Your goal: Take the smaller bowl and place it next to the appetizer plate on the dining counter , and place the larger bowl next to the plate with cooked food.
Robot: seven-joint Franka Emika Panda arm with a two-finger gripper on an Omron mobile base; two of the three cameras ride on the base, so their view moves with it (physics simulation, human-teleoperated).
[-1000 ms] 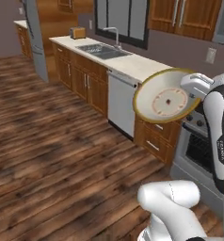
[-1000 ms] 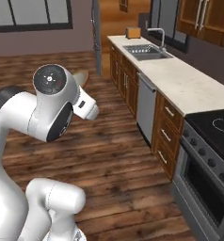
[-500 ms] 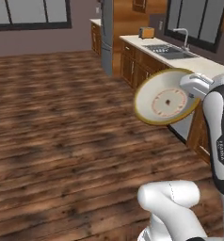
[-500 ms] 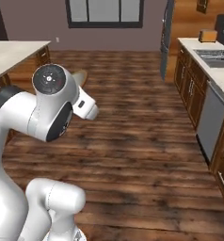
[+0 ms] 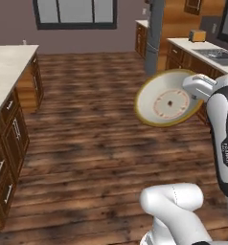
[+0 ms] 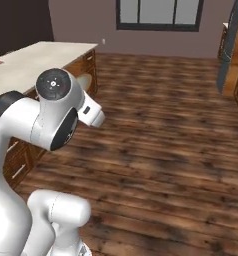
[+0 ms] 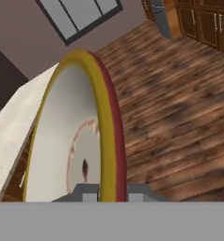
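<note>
Our base has swung round since a second ago: the wall counter and stove have slid off to the right, and the dining counter (image 6: pixel 41 57) now lies at our left. We carry the larger bowl (image 5: pixel 166 99) on edge, high over the wooden floor (image 5: pixel 92 124). Our gripper (image 7: pixel 112 190) is clamped on its olive-gold rim, a red edge tight behind it

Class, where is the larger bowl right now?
The larger bowl is held on edge, shut in the gripper, up in the air right of centre in the left base view, over the wooden floor.
</note>
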